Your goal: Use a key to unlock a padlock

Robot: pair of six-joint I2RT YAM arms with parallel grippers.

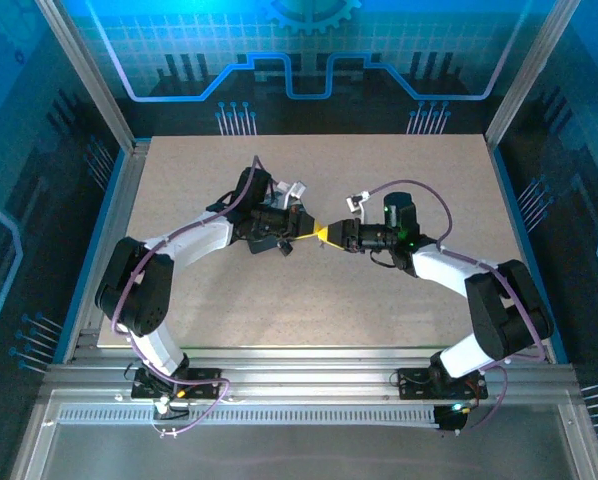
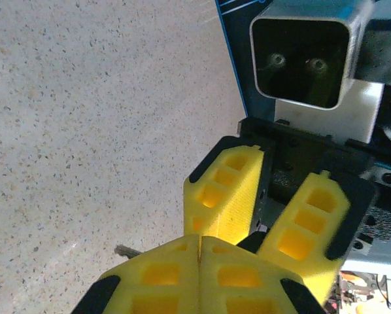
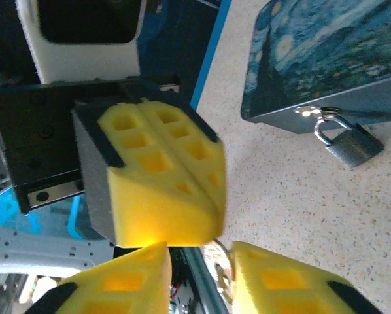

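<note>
1. Count: two white and black robot arms, the left arm and the right arm, each ending in a yellow foam-padded two-finger gripper. There is one tiny dark padlock with a thin silvery shackle, one dark blue swirl-painted rectangular tin, and one thin silvery-grey metal key, of which only a sliver shows.
2. The left gripper has its pads pressed flat together. The key's sliver juts out beside its left finger (whether the pads actually pinch it, I cannot tell).
3. The right gripper stands partly open with nothing clamped. The left gripper's closed tip reaches in just at the gap between its fingers.
4. The padlock hangs by its shackle from the small metal hasp on the tin's front wall, its body resting tilted on the table just beside the tin.
5. Surface and room: a speckled beige table, inside blue-lit walls with a circuit pattern and slanted aluminium posts.
6. Open room: the grippers meet mid-table, tip to tip. Bare board lies on the far side and the near side of them, well away from every edge.
</note>
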